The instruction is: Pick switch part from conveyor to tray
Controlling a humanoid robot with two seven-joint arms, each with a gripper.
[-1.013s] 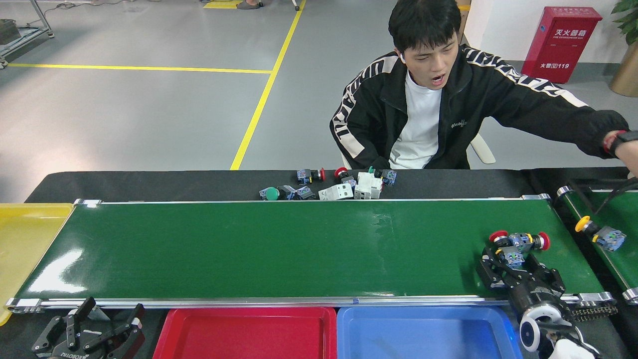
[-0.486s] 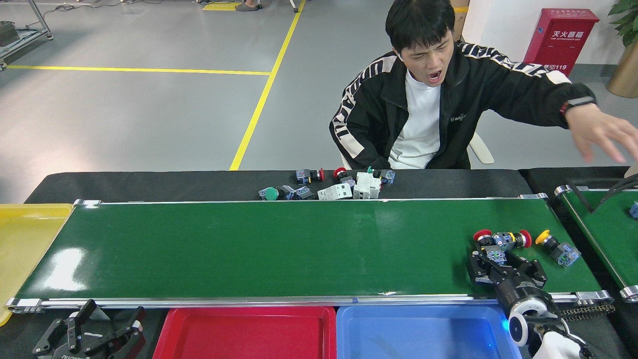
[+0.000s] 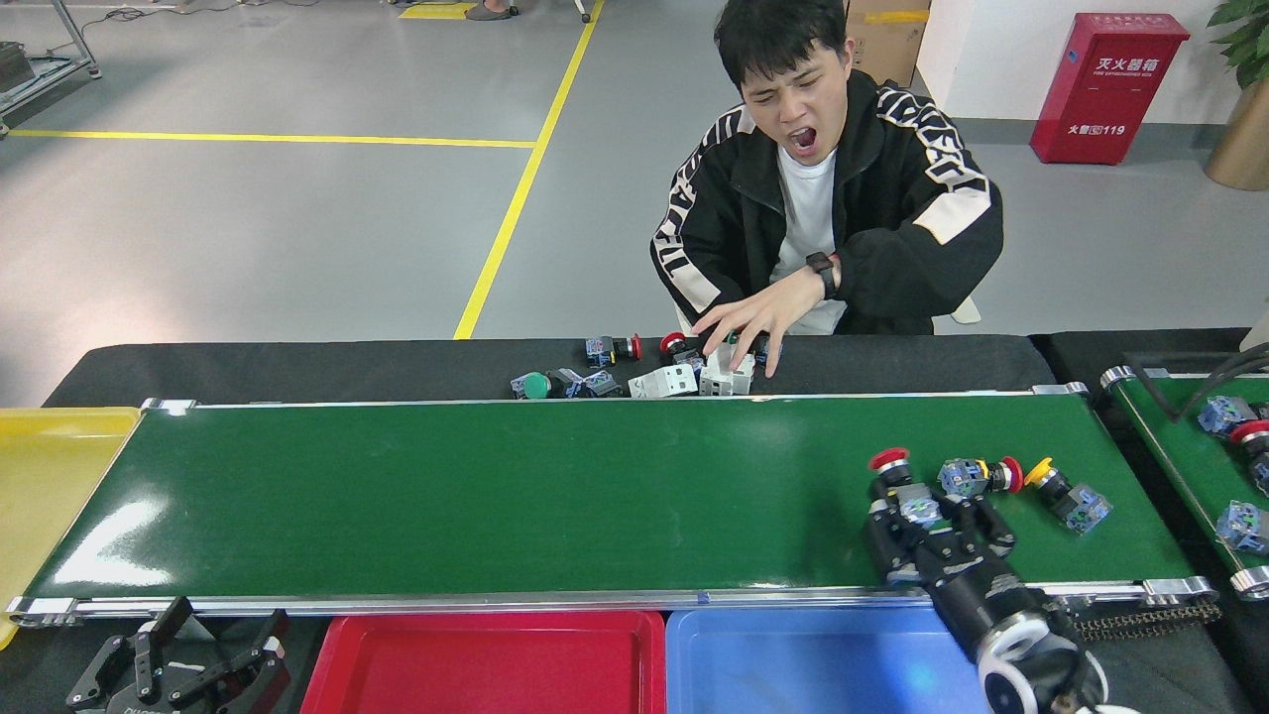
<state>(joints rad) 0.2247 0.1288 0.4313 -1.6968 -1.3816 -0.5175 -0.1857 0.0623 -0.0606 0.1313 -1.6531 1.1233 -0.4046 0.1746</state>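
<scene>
The conveyor (image 3: 496, 496) runs left to right across the head view. Near its right end lie three switch parts: a red-capped one (image 3: 890, 462), a second red-capped one (image 3: 977, 476) and a yellow-capped one (image 3: 1066, 494). My right gripper (image 3: 922, 518) comes up from the bottom right. Its dark fingers (image 3: 882, 540) are shut on the blue-grey body of the first red-capped switch part, low over the belt. My left gripper (image 3: 183, 659) rests open below the belt's near rail at the bottom left, holding nothing. A red tray (image 3: 486, 635) and a blue tray (image 3: 793, 635) sit along the near edge.
A yellow tray (image 3: 50, 476) sits at the belt's left end. A person sits behind the belt, one hand (image 3: 744, 322) over a pile of switch parts (image 3: 634, 377) on the black table. A second green belt (image 3: 1190, 446) at the right carries several more parts.
My right gripper has moved left along the belt, and the red-capped switch part went with it, pulling away from the other two. The person's arm swung from the right belt to the pile.
</scene>
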